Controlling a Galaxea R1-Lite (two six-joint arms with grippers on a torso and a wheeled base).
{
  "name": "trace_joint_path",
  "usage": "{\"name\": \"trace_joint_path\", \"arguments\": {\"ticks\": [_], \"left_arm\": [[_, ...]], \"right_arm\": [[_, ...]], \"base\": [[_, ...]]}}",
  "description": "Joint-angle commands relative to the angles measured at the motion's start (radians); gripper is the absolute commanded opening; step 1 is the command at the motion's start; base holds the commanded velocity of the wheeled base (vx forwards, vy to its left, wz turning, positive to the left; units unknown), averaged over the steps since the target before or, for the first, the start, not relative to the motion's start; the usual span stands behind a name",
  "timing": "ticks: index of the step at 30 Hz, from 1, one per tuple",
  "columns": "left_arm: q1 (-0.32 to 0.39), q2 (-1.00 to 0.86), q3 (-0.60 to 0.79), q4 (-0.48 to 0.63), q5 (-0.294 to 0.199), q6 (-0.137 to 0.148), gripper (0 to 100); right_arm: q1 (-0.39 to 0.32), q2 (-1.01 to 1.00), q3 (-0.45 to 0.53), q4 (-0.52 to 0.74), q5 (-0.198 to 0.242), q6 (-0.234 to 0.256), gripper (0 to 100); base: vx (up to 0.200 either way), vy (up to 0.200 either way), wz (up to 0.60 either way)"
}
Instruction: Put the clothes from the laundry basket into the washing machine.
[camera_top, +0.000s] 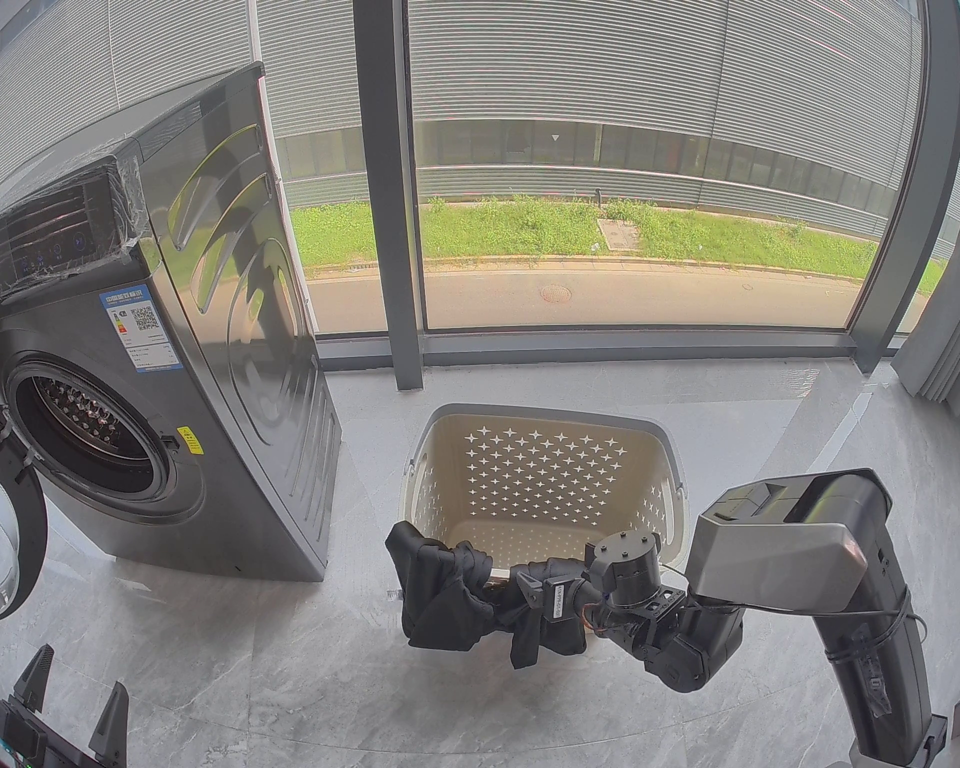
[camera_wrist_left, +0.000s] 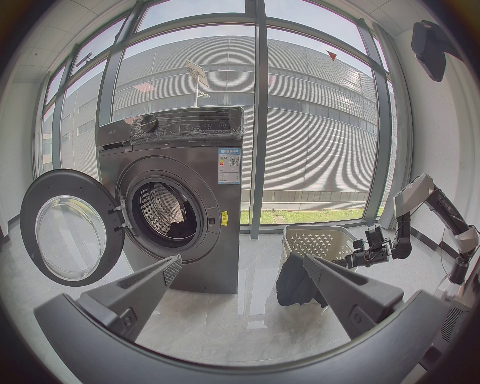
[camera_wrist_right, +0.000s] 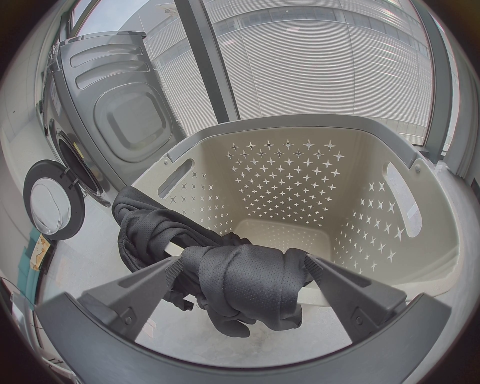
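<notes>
Right claw (camera_wrist_right: 242, 270): open around a bunched dark garment (camera_wrist_right: 150, 225), not yet gripping it.
Dark garment: hanging over the basket's near rim.
Laundry basket (camera_wrist_right: 300, 122): sitting just beyond the claw, looking emptied.
Washing machine (camera_top: 230, 300): standing well to the claw's left, door (camera_wrist_left: 70, 227) hanging open for loading.
Left claw (camera_wrist_left: 241, 262): hovering released, fingers spread.

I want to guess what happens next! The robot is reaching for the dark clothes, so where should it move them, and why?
Probably close the right gripper and swing it leftward toward the washing machine's open drum. Its fingers are open around the dark clothes, which hang at the laundry basket's near rim, and the door stands open.
</notes>
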Motion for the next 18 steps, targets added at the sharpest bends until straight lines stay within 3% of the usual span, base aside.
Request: {"name": "trace_joint_path", "arguments": {"ticks": [1,18], "left_arm": [[0.0,-0.016,0.016,0.0,0.0,-0.001,100],[0.0,-0.016,0.016,0.0,0.002,-0.001,100]], "right_arm": [[0.0,0.008,-0.008,-0.001,0.001,0.0,100],[-0.011,0.05,-0.06,0.004,0.004,-0.001,100]], "base": [[0.0,0.0,0.0],[0.0,0.0,0.0]]}}
